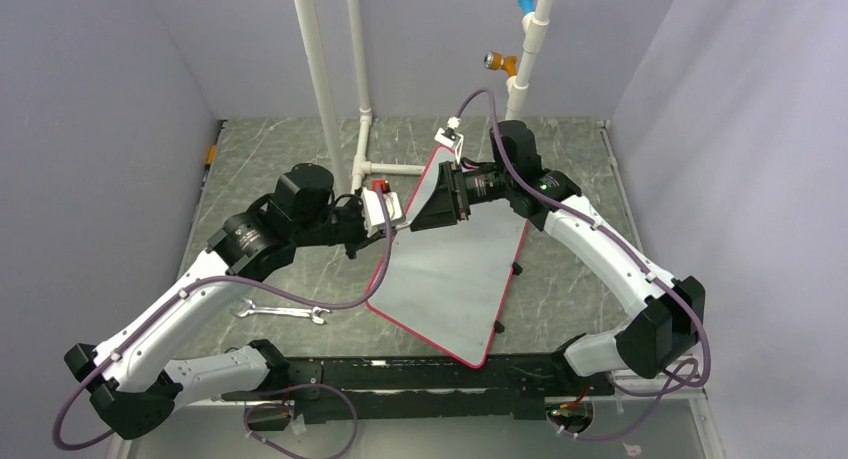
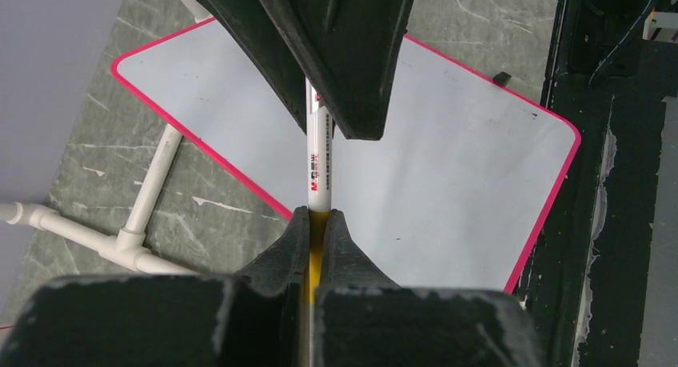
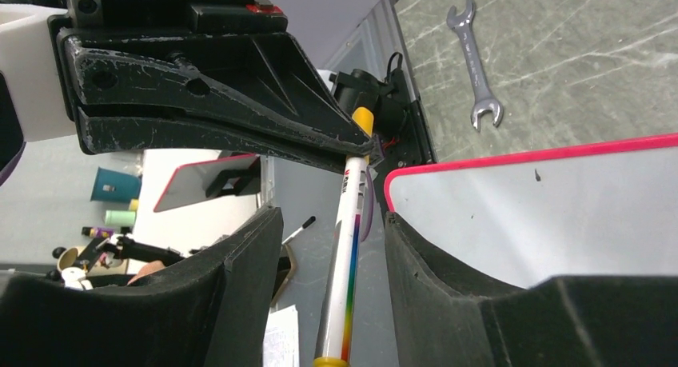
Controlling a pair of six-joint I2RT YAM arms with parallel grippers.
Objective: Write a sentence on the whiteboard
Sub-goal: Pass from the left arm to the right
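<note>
The whiteboard [image 1: 450,279] lies flat on the table, pale grey with a thin red rim. No lettering shows on it in any view. A white marker [image 2: 318,147] with yellow ends and a rainbow stripe hangs above the board's far left part. My left gripper [image 1: 395,219] is shut on the marker's yellow end, as the left wrist view [image 2: 318,217] shows. My right gripper [image 1: 425,211] faces it. Its jaws stand open on either side of the marker [image 3: 345,263] without touching it. The board also shows in the wrist views [image 2: 448,159] [image 3: 544,215].
A metal wrench [image 1: 283,311] lies on the table left of the board, also in the right wrist view [image 3: 476,63]. White PVC pipes [image 1: 325,79] stand behind the board, with a pipe joint [image 2: 148,199] on the table at the board's far left.
</note>
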